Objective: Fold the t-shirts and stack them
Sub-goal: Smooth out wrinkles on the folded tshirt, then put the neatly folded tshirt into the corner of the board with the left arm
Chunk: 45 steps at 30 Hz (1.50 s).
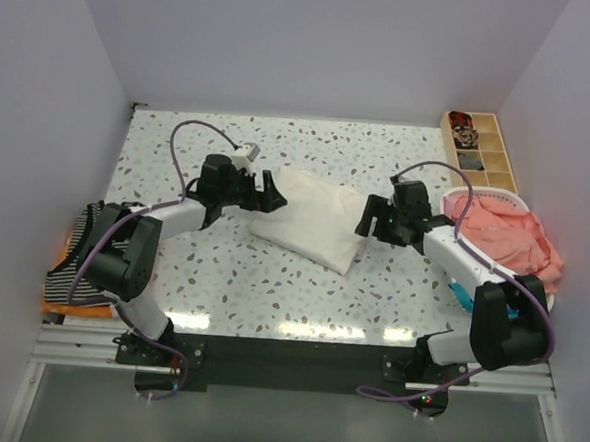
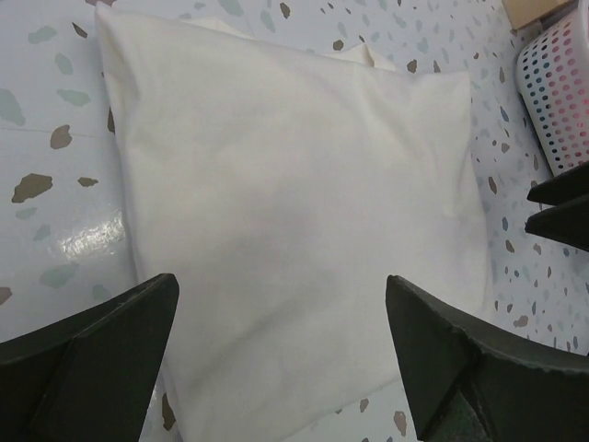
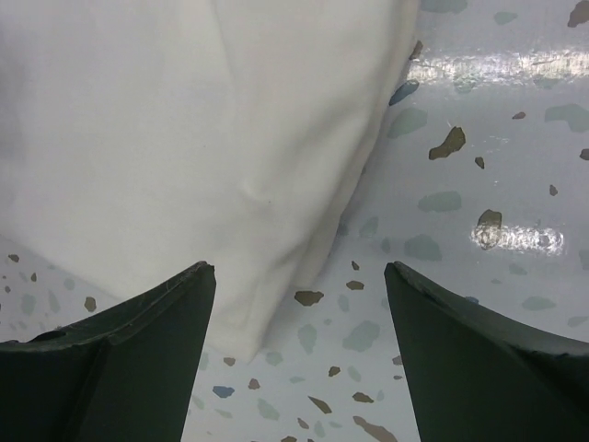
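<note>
A folded cream t-shirt (image 1: 313, 224) lies in the middle of the table, plain side up. My left gripper (image 1: 268, 192) hovers at its left edge, open, with the cloth (image 2: 294, 203) spread below and beyond its fingers (image 2: 110, 341). The left gripper (image 2: 281, 285) holds nothing. At the shirt's right corner my right gripper (image 1: 368, 221) is open too. In the right wrist view the shirt's corner (image 3: 202, 157) reaches toward the left finger (image 3: 138, 341), and the right gripper (image 3: 299, 272) grips nothing. A striped t-shirt (image 1: 85, 253) lies on an orange one (image 1: 67, 309) at the left edge.
A white perforated basket (image 1: 482, 199) at the right holds a coral-pink t-shirt (image 1: 504, 237); its wall (image 2: 557, 92) shows in the left wrist view. A compartmented wooden tray (image 1: 480, 147) stands at the back right. White walls enclose three sides of the speckled table (image 1: 271, 290).
</note>
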### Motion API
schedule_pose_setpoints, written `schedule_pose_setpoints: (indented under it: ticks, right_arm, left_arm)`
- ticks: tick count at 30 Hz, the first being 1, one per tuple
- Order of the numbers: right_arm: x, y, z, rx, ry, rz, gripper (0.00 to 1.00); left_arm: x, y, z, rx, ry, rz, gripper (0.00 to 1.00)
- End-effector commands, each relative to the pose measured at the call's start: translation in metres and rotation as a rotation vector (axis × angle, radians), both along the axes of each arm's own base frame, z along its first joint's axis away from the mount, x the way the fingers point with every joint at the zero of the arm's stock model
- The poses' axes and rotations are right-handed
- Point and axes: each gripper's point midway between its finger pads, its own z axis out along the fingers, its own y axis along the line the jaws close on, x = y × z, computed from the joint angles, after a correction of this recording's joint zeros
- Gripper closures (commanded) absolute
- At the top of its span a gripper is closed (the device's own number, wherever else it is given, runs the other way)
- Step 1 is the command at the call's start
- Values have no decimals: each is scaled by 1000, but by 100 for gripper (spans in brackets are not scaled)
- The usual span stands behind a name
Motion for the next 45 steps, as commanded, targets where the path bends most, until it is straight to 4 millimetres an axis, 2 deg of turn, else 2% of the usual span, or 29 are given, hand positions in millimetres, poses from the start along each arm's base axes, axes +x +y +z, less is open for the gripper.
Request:
schedule_pose_setpoints:
  ticks: [1,3,4,7,9,10,12,15,16,18,19,21,22,23,25,27,30,31,32,33,35,36,38,39,40,45]
  right_arm:
    - [2,4,-15,115,38,-33,21]
    - [7,9,-22,163,31,-26,21]
    - [7,15,-23,198,41,-15,21]
    - [13,26,-27,263,26,-9,21]
    - [8,30,-37,289,64,-6,21]
    - [14,35,-35,314,44,-2,21]
    - [11,40,-44,341,79,10,21]
    - [15,51,-45,400,81,40,21]
    - [15,55,-54,413,110,52,22]
    - [18,64,-53,454,131,90,24]
    - [18,66,-62,457,155,96,25]
    - [27,70,-60,459,156,120,28]
    - [27,69,-67,444,176,128,30]
    - [38,72,-61,443,157,142,31]
    - [43,73,-61,425,160,162,39]
    - [58,75,-56,418,147,175,46]
    - [66,75,-47,391,138,196,40]
    - [66,72,-44,376,130,196,34]
    - [68,67,-35,344,97,179,33]
    - [69,63,-31,322,84,171,31]
    - [67,49,-27,241,62,145,28]
    - [68,43,-16,216,32,138,28]
    - [63,30,-10,143,18,119,26]
    - [65,21,-7,98,0,88,26]
    - [63,16,5,78,-31,85,25]
    - [56,4,26,30,-81,74,24]
  left_arm:
    - [-13,16,-18,30,5,54,0]
    - [-17,14,-25,17,12,46,0]
    - [-23,16,-35,17,39,50,0]
    - [-24,20,-48,37,53,71,0]
    - [-24,22,-55,49,61,80,0]
    - [-25,23,-61,52,76,82,0]
    - [-26,20,-63,36,77,77,0]
    - [-31,16,-69,4,97,69,0]
    - [-36,15,-73,-5,115,68,0]
    - [-41,8,-70,-33,114,49,0]
    - [-49,6,-72,-48,133,48,0]
    - [-64,-1,-74,-57,143,31,0]
    - [-69,-3,-75,-66,159,33,0]
    - [-75,-5,-76,-69,167,33,0]
    - [-97,-9,-79,-88,201,31,0]
    - [-115,-9,-82,-98,213,35,0]
    - [-128,-3,-82,-104,224,63,0]
    - [-128,-2,-80,-101,217,70,0]
    - [-128,3,-85,-72,225,93,0]
    - [-121,3,-78,-66,203,97,0]
    - [-117,8,-80,-11,199,110,0]
    - [-106,6,-70,-9,168,111,0]
    - [-98,10,-68,35,155,127,0]
    - [-88,8,-59,39,131,134,0]
    - [-84,9,-58,55,121,139,0]
    - [-59,18,-60,124,113,199,0]
